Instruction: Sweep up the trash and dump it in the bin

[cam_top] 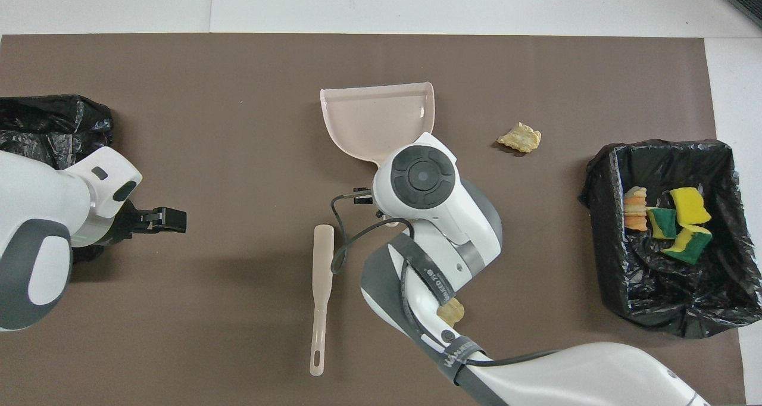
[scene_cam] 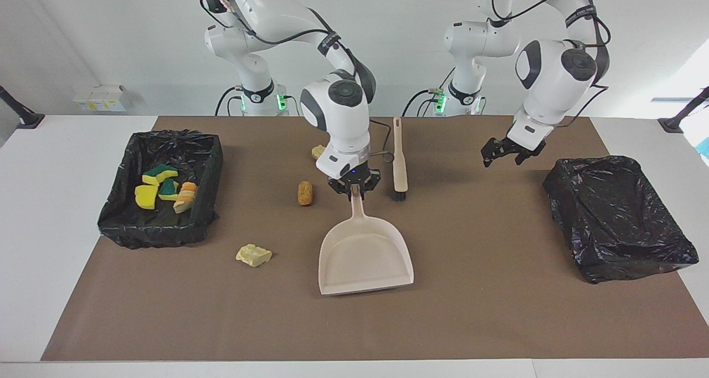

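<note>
My right gripper is shut on the handle of the beige dustpan, whose empty mouth points away from the robots at mid-table. Loose trash lies on the mat: a brown lump beside the handle, a pale scrap toward the right arm's end, and a lump half hidden by the right arm. Several sponge and bread scraps sit in the black-lined bin. My left gripper hangs open and holds nothing.
The brush lies on the mat beside the dustpan handle, held by neither gripper. A second black-lined bin stands at the left arm's end, under the left arm in the overhead view.
</note>
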Controlling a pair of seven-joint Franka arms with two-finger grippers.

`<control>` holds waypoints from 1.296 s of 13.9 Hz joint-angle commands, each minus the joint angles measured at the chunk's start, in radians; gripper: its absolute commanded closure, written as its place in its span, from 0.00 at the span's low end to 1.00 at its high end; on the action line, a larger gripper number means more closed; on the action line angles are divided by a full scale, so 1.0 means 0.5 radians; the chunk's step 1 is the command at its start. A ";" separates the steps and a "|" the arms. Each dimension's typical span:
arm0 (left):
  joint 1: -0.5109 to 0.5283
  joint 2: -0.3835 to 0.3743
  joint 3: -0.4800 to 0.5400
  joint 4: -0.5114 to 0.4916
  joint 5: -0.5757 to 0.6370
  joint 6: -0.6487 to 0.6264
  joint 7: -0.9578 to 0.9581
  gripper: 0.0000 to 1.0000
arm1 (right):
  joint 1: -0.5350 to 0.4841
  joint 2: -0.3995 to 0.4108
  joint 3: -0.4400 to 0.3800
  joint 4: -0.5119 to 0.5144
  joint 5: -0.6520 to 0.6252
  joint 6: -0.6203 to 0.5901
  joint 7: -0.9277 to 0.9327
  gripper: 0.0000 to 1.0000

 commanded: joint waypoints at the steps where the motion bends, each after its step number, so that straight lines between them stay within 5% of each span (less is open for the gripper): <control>1: 0.162 -0.014 -0.027 0.139 0.031 -0.170 0.240 0.00 | 0.137 0.263 -0.017 0.350 -0.081 -0.028 0.256 1.00; 5: 0.240 0.023 -0.027 0.525 0.049 -0.535 0.358 0.00 | 0.217 0.438 -0.017 0.532 -0.244 -0.043 0.471 1.00; 6: 0.231 0.023 -0.030 0.620 0.068 -0.636 0.355 0.00 | 0.214 0.439 -0.017 0.532 -0.247 -0.046 0.468 0.74; 7: 0.227 0.023 -0.030 0.737 0.071 -0.753 0.355 0.00 | 0.211 0.435 -0.017 0.529 -0.262 -0.046 0.471 0.19; 8: 0.209 0.017 -0.039 0.862 0.071 -0.851 0.355 0.00 | 0.211 0.426 -0.017 0.526 -0.299 -0.046 0.475 0.00; 13: 0.200 0.001 -0.079 1.002 0.056 -0.981 0.324 0.00 | 0.199 0.240 0.001 0.435 -0.299 -0.190 0.484 0.00; 18: 0.197 0.020 -0.085 0.989 0.059 -0.990 0.278 0.00 | 0.296 -0.024 0.017 0.067 -0.275 -0.135 0.744 0.00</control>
